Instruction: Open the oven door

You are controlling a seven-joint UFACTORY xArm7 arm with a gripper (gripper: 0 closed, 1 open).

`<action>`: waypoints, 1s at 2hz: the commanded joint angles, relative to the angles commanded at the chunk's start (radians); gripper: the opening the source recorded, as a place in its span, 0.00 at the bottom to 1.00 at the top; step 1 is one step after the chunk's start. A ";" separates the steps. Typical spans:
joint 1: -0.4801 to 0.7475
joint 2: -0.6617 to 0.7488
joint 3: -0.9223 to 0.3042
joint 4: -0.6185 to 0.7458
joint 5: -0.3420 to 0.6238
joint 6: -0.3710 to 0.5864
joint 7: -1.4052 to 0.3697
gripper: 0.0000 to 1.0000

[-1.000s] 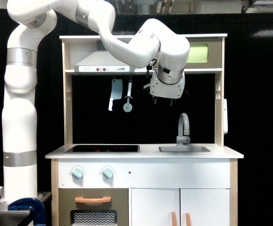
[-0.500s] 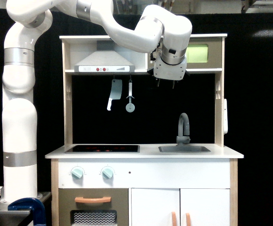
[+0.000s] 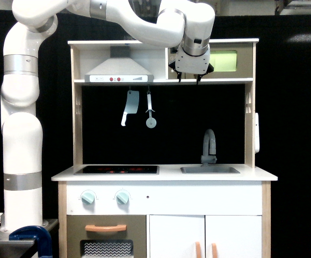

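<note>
Exterior view: toy kitchen w/ arm.
Gripper (image 3: 189,79): pointing down, in front of door's left part; fingers open.
Door (image 3: 228,61): top shelf, view's right, green window showing, appears closed.

You see the gripper (image 3: 189,78) up at the top shelf, in front of the oven door (image 3: 228,61), covering its left part in the exterior view. The hood (image 3: 118,71) sits to its left; the cleaver (image 3: 129,106) and cutter (image 3: 150,111) hang below, above the hob (image 3: 116,170); the tap (image 3: 209,145) stands behind the sink (image 3: 209,170)
</note>
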 joint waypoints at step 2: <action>-0.065 0.073 0.066 0.192 0.016 0.054 0.110 1.00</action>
